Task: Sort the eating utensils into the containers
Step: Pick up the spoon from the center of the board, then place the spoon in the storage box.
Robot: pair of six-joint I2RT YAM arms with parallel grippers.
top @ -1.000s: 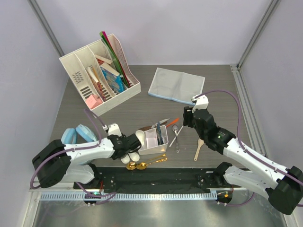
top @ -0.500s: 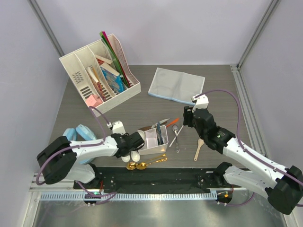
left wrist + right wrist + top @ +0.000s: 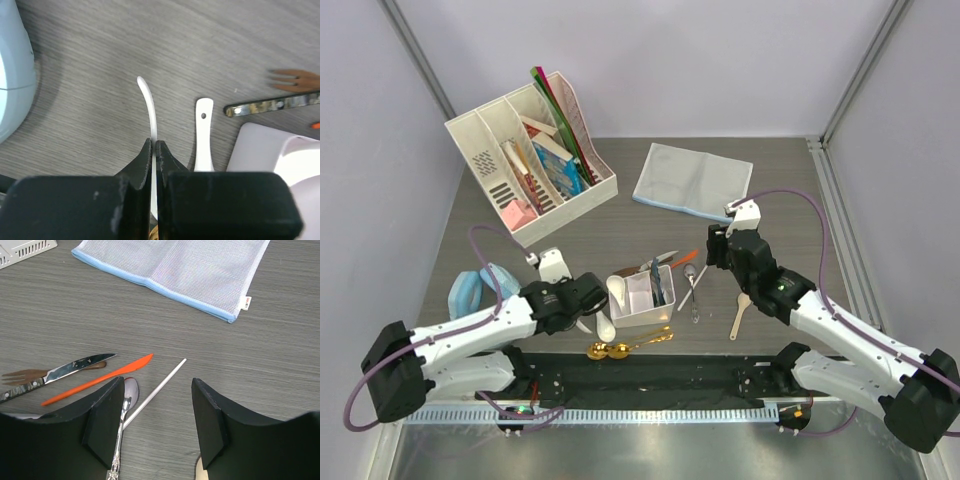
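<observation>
My left gripper (image 3: 154, 144) is pinched tight on the thin handle of one white ceramic spoon (image 3: 149, 107), just left of the divided white box (image 3: 645, 318) — a blue-handled piece (image 3: 657, 283) sits inside. A second white spoon (image 3: 204, 131) lies beside it; two gold spoons (image 3: 607, 350) lie in front. My right gripper (image 3: 156, 425) hangs open — empty.

No legible writing; only red marks (too tiny) on small white tag (image 3: 245, 302) of blue-edged grey mesh pouch (image 3: 190, 265).
</observation>
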